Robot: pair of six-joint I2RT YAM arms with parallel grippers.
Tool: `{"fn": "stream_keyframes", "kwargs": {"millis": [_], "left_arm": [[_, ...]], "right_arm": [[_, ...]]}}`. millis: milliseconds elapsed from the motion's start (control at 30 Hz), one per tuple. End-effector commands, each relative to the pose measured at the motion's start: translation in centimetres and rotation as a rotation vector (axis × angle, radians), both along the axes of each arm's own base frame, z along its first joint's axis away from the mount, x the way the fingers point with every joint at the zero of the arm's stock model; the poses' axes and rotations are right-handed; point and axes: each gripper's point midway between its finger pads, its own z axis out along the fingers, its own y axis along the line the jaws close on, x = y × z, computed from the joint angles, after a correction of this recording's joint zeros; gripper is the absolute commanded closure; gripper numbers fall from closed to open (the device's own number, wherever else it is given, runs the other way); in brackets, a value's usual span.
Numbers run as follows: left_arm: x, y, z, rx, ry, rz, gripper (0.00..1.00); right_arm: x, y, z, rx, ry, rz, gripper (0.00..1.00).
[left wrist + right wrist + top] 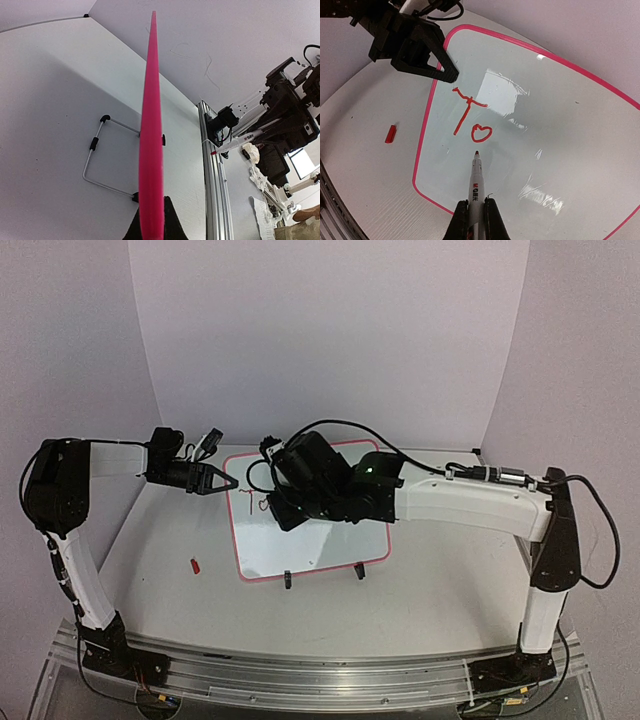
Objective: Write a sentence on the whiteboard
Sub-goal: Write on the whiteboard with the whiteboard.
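The left arm and right arm are built alike, with smooth white shells on the long links and black housings at the joints. Each stands on a black base. A black cable hangs in a loose loop by the right arm, and a thinner one runs along the left. A small green light glows on the right arm's black wrist block. The left claw is matte black and angular, with tapering fingers. The right claw shows the same black fingers.
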Motion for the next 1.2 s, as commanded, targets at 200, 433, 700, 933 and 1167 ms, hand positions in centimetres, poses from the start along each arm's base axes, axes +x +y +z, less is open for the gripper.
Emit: {"fn": "stream_keyframes", "kwargs": {"millis": [200, 433, 700, 933, 1167], "left_arm": [[0.2, -0.9, -1.5, 0.052, -0.06, -0.012, 1.0], [0.2, -0.9, -1.6, 0.056, -0.059, -0.009, 1.0], [0.2, -0.8, -1.6, 0.067, -0.071, 0.006, 1.0], [0.1, -0.9, -1.6, 0.064, -0.074, 0.003, 1.0], [0.1, -0.8, -1.5, 0.064, -0.073, 0.002, 1.0]], "right_arm": [[2.0, -0.6, 0.8, 0.01, -0.059, -0.086, 1.0], [3.0, -0.1, 0.1, 0.006, -0.057, -0.103, 1.0], [3.9, -0.2, -0.8, -0.006, -0.062, -0.136, 1.0], [4.2, 0.2, -1.0, 0.001, -0.061, -0.135, 1.0], [4.7, 0.2, -1.5, -0.006, -0.064, -0.147, 1.0]]}}
